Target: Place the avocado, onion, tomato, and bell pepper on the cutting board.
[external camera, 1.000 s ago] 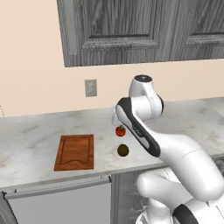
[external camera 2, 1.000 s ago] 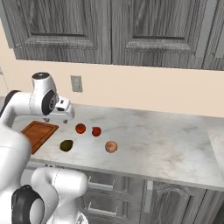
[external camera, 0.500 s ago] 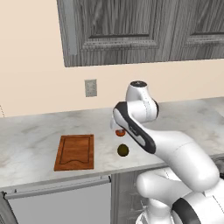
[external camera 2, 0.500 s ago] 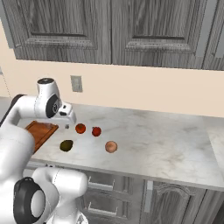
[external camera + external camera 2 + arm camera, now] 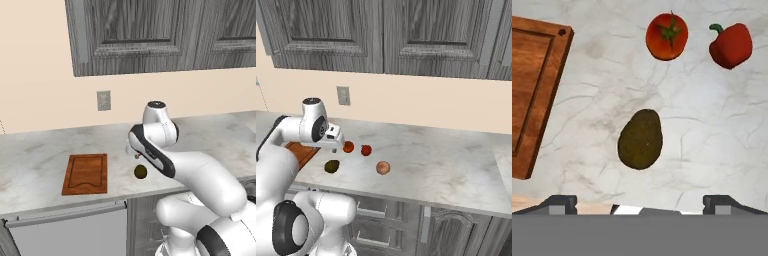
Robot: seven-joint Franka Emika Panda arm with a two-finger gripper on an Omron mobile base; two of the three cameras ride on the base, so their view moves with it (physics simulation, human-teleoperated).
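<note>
The avocado (image 5: 640,139) is seen directly below the hand camera, lying on the marble counter (image 5: 712,125) near its front edge, nearest of the produce to the robot. In the hand view its long axis runs roughly up and down the frame, narrow end toward the tomato (image 5: 667,36); the two finger tips (image 5: 559,203) stand wide apart at the bottom corners of that view, with nothing between them. The gripper (image 5: 334,146) is therefore judged to be spread and empty. The fruit sits between the lines of the two fingers but ahead of them, so the coming move is judged to be a straight descent onto it, the closing direction crossing the fruit's short axis (the more favourable grasp).

The cutting board (image 5: 86,173) lies to the left of the avocado, well apart from it, with nothing on it. In the right base view the avocado (image 5: 332,166) is nearest, the onion (image 5: 383,168) is to its right, and the tomato (image 5: 348,147) and bell pepper (image 5: 366,150) lie farther back, side by side. All four items remain off the board.

Compared with the pictures half a second and one second earlier, the arm has swung lower and forward: the gripper (image 5: 136,152), previously held higher up, is now brought nearer the counter's front and closer above the avocado (image 5: 140,172). The produce and the board are unchanged in position.
</note>
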